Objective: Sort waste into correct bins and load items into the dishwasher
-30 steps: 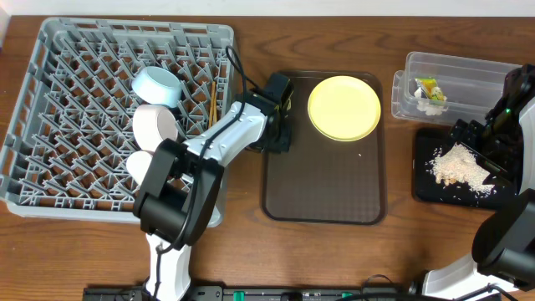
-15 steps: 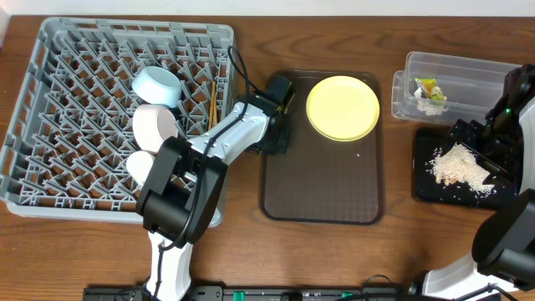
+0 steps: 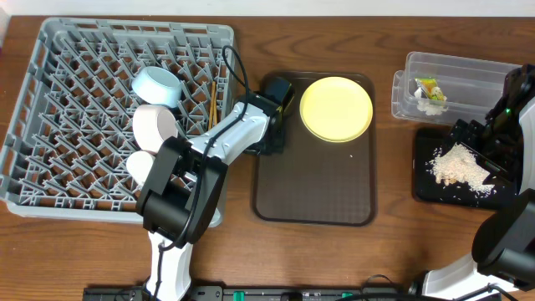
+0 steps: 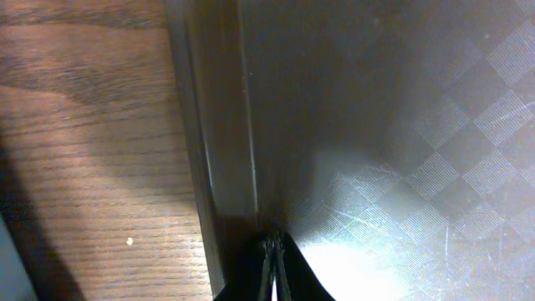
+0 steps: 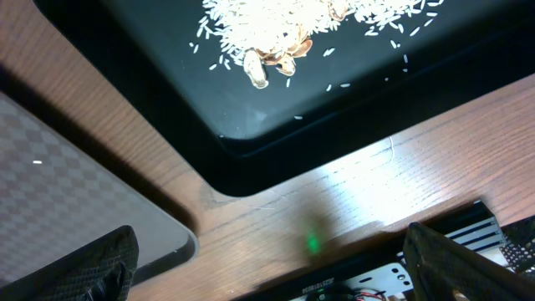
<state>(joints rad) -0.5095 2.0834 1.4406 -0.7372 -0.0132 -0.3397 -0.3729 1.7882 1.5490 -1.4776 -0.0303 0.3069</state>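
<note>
Looking from above, you see the left gripper (image 4: 274, 248) at the left rim of the brown serving tray (image 3: 313, 188). Its jaws are pressed together, and in the left wrist view the tips rest just inside that rim; you cannot tell if they pinch anything. The yellow plate (image 3: 336, 109) lies flat in the far right corner of this tray, apart from the gripper. The dish rack (image 3: 134, 25) stands to the left and holds the light blue bowl (image 3: 157, 86), the white bowl (image 3: 155, 124), the white cup (image 3: 138, 165) and the chopsticks (image 3: 213, 100) near its right side. On your right, the clear tub (image 3: 468, 71) holds the snack wrapper (image 3: 429, 87) and some white paper (image 3: 430, 104). Just in front of it, the black tray (image 3: 422, 191) carries the rice crumbs (image 3: 457, 165). The right gripper (image 5: 276, 267) hangs over the wooden table (image 5: 351, 184) beside a corner of the black tray, with jaws spread wide and nothing between them.
</note>
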